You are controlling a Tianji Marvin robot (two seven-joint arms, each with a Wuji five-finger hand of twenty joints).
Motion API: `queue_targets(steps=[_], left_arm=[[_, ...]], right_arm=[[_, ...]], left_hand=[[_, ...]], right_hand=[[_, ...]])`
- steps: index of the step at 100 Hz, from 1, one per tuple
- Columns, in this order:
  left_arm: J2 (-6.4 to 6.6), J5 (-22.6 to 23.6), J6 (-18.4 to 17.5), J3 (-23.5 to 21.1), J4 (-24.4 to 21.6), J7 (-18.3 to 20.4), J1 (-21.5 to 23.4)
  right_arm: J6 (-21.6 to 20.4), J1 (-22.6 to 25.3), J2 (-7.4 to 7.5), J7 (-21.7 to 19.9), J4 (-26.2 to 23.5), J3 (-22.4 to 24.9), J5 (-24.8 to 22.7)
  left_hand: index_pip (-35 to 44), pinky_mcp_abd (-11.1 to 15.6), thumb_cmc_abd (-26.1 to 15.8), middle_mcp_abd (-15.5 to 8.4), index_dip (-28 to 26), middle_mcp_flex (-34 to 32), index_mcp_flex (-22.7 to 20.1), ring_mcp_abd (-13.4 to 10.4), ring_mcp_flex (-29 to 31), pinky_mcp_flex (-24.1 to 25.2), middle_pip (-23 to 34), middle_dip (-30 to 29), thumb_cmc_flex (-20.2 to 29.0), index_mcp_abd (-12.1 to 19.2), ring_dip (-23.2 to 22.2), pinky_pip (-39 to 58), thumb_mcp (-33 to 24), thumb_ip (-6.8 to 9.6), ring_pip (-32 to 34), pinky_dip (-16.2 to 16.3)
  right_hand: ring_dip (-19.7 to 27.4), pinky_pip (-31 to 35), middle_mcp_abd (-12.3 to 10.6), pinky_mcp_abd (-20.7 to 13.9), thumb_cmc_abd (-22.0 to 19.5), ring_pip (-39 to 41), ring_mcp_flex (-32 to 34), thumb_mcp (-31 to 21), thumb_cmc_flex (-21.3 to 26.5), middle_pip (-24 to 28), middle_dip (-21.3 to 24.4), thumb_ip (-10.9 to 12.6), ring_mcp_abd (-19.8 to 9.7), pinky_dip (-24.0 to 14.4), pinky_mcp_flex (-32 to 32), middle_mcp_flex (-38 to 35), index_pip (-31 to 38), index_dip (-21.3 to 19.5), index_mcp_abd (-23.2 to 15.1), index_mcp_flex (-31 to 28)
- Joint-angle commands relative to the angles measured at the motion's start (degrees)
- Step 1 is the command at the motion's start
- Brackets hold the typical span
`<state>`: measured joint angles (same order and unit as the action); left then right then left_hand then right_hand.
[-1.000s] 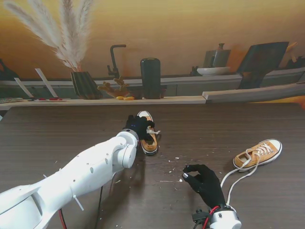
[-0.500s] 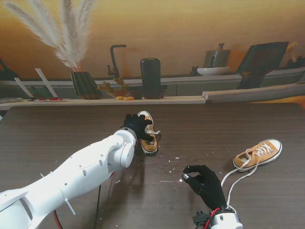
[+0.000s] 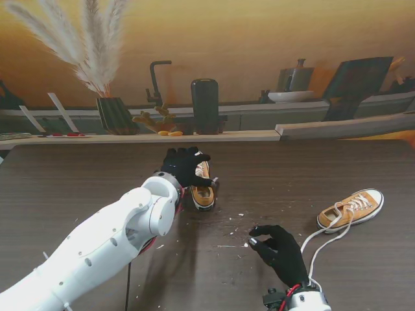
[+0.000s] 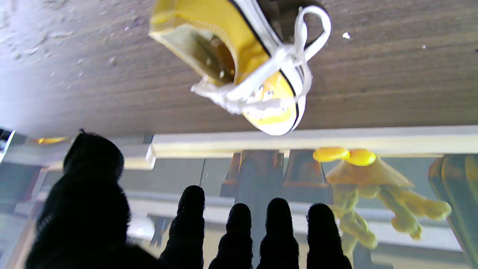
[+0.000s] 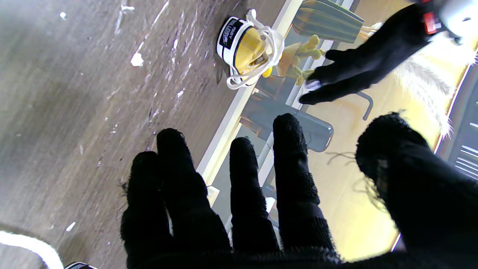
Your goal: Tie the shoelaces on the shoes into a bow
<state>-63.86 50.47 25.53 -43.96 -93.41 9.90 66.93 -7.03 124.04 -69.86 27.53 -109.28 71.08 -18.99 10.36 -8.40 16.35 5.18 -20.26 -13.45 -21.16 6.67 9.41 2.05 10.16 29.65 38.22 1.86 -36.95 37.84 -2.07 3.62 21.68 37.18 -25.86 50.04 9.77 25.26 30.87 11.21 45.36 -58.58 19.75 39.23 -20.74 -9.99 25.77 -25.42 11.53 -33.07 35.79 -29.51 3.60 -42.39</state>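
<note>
**A:** What fills the scene?

**B:** A dark wooden table [image 3: 78,175], scattered with pale crumbs. A white shelf [image 3: 194,137] runs along its far edge, carrying a ribbed vase [image 3: 117,115] of pampas grass and a tall black cylinder [image 3: 205,105].

**A:** And the arms?

**B:** The left arm [image 3: 110,240], white and bulky, reaches in from the near left corner. Its black-gloved left hand [image 3: 183,166] hangs over the farther shoe at the table's middle. The wrist view shows fingers [image 4: 239,239] straight and spread, thumb apart, grasping nothing.

**A:** The other one?

**B:** The right hand [image 3: 277,249], also gloved, sits nearer to me at centre-right, palm facing left, loosely curled, fingers slightly apart. It has hold of nothing.

**A:** Where are the shoes?

**B:** The farther shoe, tan with a white sole, stands toe away from me; its white laces [image 4: 261,82] lie in loose loops across the tongue and over one side. The second shoe [image 3: 351,208] rests well apart at the right, its long lace [image 3: 321,249] trailing toward me, passing just beside the right hand.
</note>
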Motion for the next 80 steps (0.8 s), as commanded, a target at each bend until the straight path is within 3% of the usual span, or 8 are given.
queue_targets(steps=[1, 25, 36, 55, 67, 80], left_arm=[[1.3, 0.4, -1.62, -1.66, -4.18, -0.34, 4.04], [2.08, 4.16, -11.14, -18.13, -21.25, -4.21, 26.16], [1.89, 4.39, -15.98, -24.59, -26.47, -8.34, 36.73], [0.89, 2.05, -28.37, -34.04, -29.45, -17.62, 51.88], [0.3, 1.38, -31.2, -37.43, -30.09, -21.29, 58.93], [-0.64, -1.06, -34.15, -38.7, -28.07, -26.66, 62.44]], right_arm=[[-0.04, -0.05, 0.21, -0.4, -0.04, -0.21, -0.65], [0.65, -0.75, 0.23, -0.04, 0.64, -0.4, -1.74], [0.7, -0.65, 0.23, 0.63, 0.65, -0.45, -2.82], [1.26, -0.57, 0.19, 1.87, 0.82, -0.39, -4.71], [2.22, -0.83, 0.09, 2.61, 1.12, -0.39, -5.42], [3.16, -1.22, 0.06, 3.52, 1.43, -0.74, -6.8]], left_hand=[[-0.8, -0.02, -1.48, 1.05, 0.57, 0.78, 1.03, 0.83, -0.8, 0.79, -1.14, -1.42, -0.53, -4.24, 2.18, -2.15, 1.54, 0.08, -1.84, -0.37], [0.4, -2.02, -1.02, 1.13, -0.01, -3.11, -1.48, 2.22, 3.07, -1.05, -1.45, -3.0, 1.61, -3.59, 6.58, -8.24, 0.99, 0.79, -7.6, -1.99], [1.4, -2.75, -0.94, 1.17, -0.4, -5.69, -3.27, 2.55, 4.72, -2.14, -1.13, -3.55, 2.34, -3.16, 7.4, -10.48, 0.75, 1.02, -8.82, -2.66], [2.64, -3.95, -0.8, 0.88, -0.81, -9.46, -5.81, 2.67, 7.68, -4.6, -0.32, -3.72, 3.36, -2.53, 7.76, -11.35, 0.3, 1.26, -9.18, -2.53], [3.25, -4.21, -0.89, 0.99, -1.04, -10.66, -6.78, 2.88, 8.59, -5.08, -0.13, -3.86, 3.46, -2.45, 7.9, -11.64, 0.27, 1.26, -9.39, -2.34], [4.04, -4.55, -0.86, 1.17, -1.33, -12.12, -8.2, 2.84, 9.72, -5.78, 0.29, -3.83, 4.21, -2.34, 7.81, -11.76, -0.06, 1.39, -9.21, -2.13]], right_hand=[[-1.1, 2.36, 0.0, -1.21, 0.47, -0.08, 0.01, 1.58, -1.56, -0.36, 0.47, 1.1, 1.69, -0.38, 0.54, -0.22, -0.45, -0.24, -1.21, -0.11], [-1.06, 2.3, 0.09, -1.28, 0.41, -0.26, -0.26, 1.58, -1.55, -0.42, 0.49, 1.12, 1.53, -0.36, 0.42, -0.12, -0.5, -0.21, -1.22, 0.12], [-0.92, 2.29, 0.03, -1.3, 0.35, -0.38, -0.21, 1.69, -1.65, -0.41, 0.5, 1.11, 1.49, -0.37, 0.41, -0.23, -0.52, -0.19, -1.26, 0.18], [-0.64, 2.26, -0.08, -1.4, 0.31, -0.55, -0.21, 1.78, -1.72, -0.47, 0.52, 1.13, 1.19, -0.37, 0.37, -0.16, -0.57, -0.16, -1.35, 0.35], [-0.42, 2.23, 0.01, -1.38, 0.36, -0.68, -0.23, 1.8, -1.7, -0.5, 0.52, 1.14, 1.22, -0.39, 0.33, -0.1, -0.56, -0.15, -1.23, 0.35], [-0.18, 2.27, 0.04, -1.34, 0.48, -0.75, -0.19, 1.79, -1.65, -0.45, 0.5, 1.15, 1.16, -0.44, 0.38, -0.11, -0.57, -0.14, -1.31, 0.45]])
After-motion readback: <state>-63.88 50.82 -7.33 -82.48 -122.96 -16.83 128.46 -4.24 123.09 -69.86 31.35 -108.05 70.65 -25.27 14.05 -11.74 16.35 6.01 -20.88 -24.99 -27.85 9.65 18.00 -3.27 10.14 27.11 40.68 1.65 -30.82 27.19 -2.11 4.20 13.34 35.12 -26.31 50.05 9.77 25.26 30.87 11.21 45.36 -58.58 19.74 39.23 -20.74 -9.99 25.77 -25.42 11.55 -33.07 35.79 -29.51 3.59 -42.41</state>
